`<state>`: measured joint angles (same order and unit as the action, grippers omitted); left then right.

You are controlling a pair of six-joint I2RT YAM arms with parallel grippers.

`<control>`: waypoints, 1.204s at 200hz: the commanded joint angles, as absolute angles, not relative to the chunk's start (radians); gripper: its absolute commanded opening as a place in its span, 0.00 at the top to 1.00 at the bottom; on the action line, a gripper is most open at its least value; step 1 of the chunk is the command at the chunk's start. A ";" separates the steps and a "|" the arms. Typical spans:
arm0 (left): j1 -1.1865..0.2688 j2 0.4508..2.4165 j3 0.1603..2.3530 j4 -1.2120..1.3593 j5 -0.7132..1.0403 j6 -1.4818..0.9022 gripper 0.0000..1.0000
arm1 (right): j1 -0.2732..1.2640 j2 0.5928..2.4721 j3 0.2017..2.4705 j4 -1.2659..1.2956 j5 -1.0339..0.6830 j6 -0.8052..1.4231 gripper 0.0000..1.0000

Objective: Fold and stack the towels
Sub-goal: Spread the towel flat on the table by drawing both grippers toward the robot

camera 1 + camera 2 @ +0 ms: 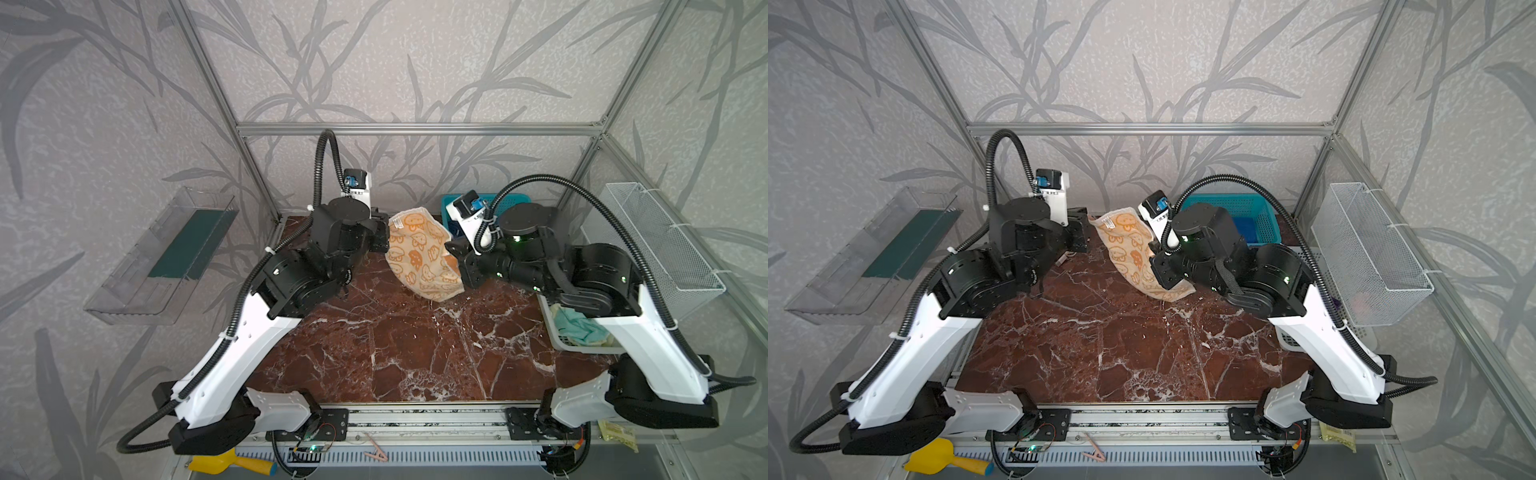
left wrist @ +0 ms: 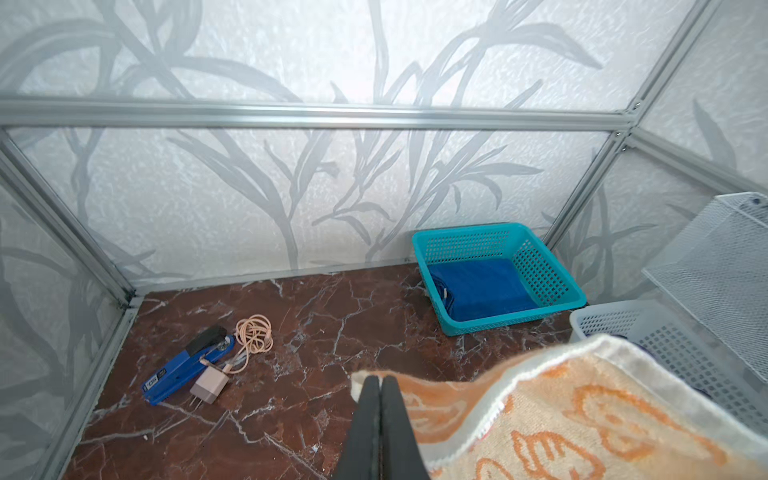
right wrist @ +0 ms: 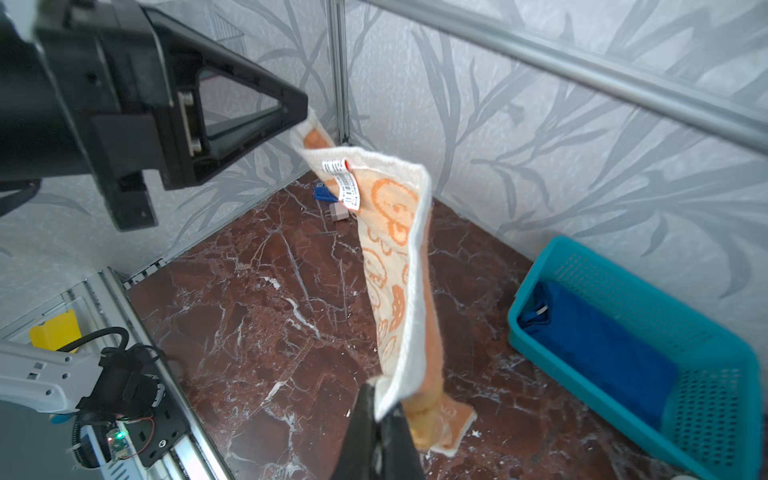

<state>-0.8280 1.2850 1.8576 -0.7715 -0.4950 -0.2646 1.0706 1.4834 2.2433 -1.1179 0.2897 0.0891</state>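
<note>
Orange towel (image 1: pixel 419 253) pinched by left gripper (image 2: pixel 380 380), right gripper (image 3: pixel 376 390), perhaps touching table (image 1: pixel 395 353)

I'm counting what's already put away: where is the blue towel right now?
The blue towel lies folded inside the teal basket, at the far right corner of the table, just behind the right arm in a top view.

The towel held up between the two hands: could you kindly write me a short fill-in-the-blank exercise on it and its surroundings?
1. The printed towel is gripped by the left hand and the right hand; its print colour is ______.
2. Its white label sits nearest the ______ hand.
3. The teal basket holds a folded towel coloured ______.
Missing words: orange; left; blue.
</note>
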 commanded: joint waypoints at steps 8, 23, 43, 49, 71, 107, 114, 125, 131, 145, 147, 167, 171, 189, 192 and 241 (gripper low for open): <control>-0.903 1.261 1.955 -0.775 -0.627 -0.164 1.00 | 1.153 1.630 2.606 -1.375 0.418 -0.017 1.00; -0.937 1.262 2.001 -0.785 -0.659 -0.141 1.00 | 1.169 1.723 2.823 -1.455 0.434 -0.040 1.00; -0.950 1.268 2.043 -0.795 -0.680 -0.126 1.00 | 1.170 1.744 2.871 -1.431 0.448 -0.068 1.00; -0.950 1.273 2.053 -0.799 -0.687 -0.123 1.00 | 1.170 1.723 2.822 -1.394 0.459 -0.077 1.00; -0.948 1.302 2.082 -0.808 -0.734 -0.094 1.00 | 1.146 1.643 2.644 -1.258 0.457 -0.096 1.00; -0.830 1.348 2.056 -0.816 -0.693 -0.126 1.00 | 0.860 1.692 2.590 -1.265 0.175 -0.015 1.00; -0.760 1.352 2.030 -0.821 -0.618 -0.169 1.00 | 0.819 1.701 2.564 -1.250 0.135 -0.016 1.00; -0.656 1.365 1.978 -0.814 -0.510 -0.223 1.00 | 0.751 1.760 2.535 -1.226 0.052 -0.014 1.00; -0.609 1.379 1.947 -0.801 -0.478 -0.236 1.00 | 0.719 1.790 2.527 -1.211 0.007 -0.012 1.00; -0.518 1.428 1.890 -0.763 -0.409 -0.256 1.00 | 0.644 1.878 2.526 -1.181 -0.067 -0.013 1.00; -0.505 1.438 1.881 -0.756 -0.399 -0.260 1.00 | 0.634 1.893 2.528 -1.176 -0.077 -0.012 1.00; -0.384 1.553 1.828 -0.676 -0.271 -0.306 1.00 | 0.560 2.077 2.606 -1.148 -0.146 -0.033 1.00; -0.365 1.581 1.823 -0.659 -0.254 -0.310 1.00 | 0.549 2.120 2.633 -1.146 -0.158 -0.040 1.00; -0.302 1.719 1.823 -0.569 -0.191 -0.320 1.00 | 0.515 2.322 2.787 -1.134 -0.183 -0.079 1.00; -0.293 1.741 1.824 -0.554 -0.178 -0.323 1.00 | 0.512 2.355 2.816 -1.131 -0.182 -0.086 1.00; -0.213 2.036 1.943 -0.368 -0.045 -0.317 1.00 | 0.458 2.559 2.853 -0.920 -0.182 -0.098 1.00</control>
<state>-0.2325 1.9839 1.8458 -0.4854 -0.1482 -0.3107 0.4725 2.6171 2.8918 -1.0695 -0.1417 -0.0849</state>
